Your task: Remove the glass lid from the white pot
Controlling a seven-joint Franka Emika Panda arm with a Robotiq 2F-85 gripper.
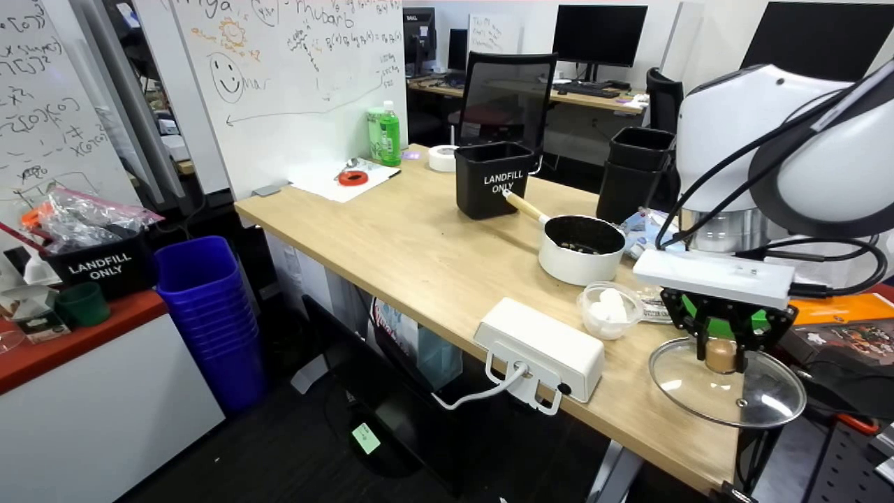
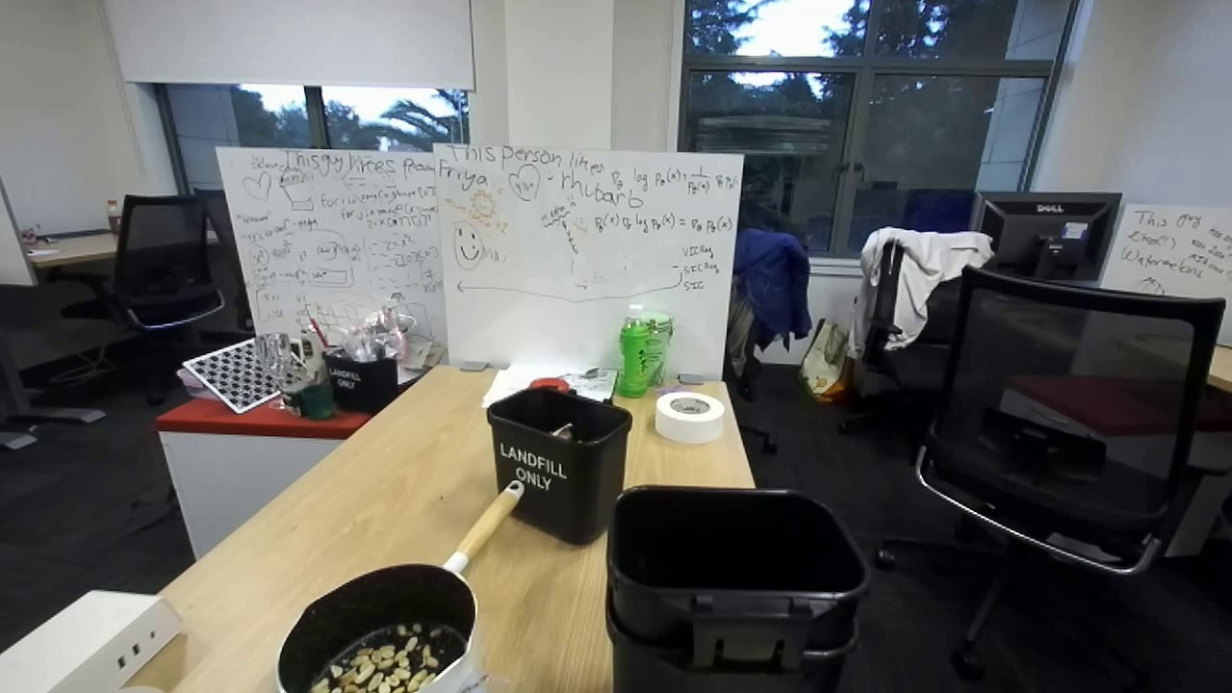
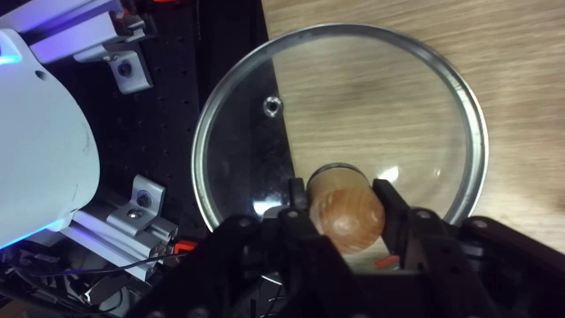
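The white pot (image 1: 580, 265) stands uncovered on the table, its wooden handle pointing toward a black bin. In an exterior view the pot (image 2: 385, 599) shows nut-like pieces in its dark interior. The glass lid (image 1: 698, 391) is apart from the pot, over the table's corner, partly past the edge. Its metal rim and clear disc fill the middle of the wrist view (image 3: 375, 97). My gripper (image 1: 721, 358) is shut on the lid's wooden knob, one finger on each side; the wrist view shows the gripper (image 3: 340, 189) too. I cannot tell whether the lid touches the table.
A clear bowl (image 1: 590, 323) with white things and a white power strip (image 1: 541, 349) stand near the front edge. A "LANDFILL ONLY" bin (image 1: 492, 181) stands behind the pot. Stacked black bins (image 2: 736, 597) are beside it. A robot base (image 3: 44, 132) shows in the wrist view.
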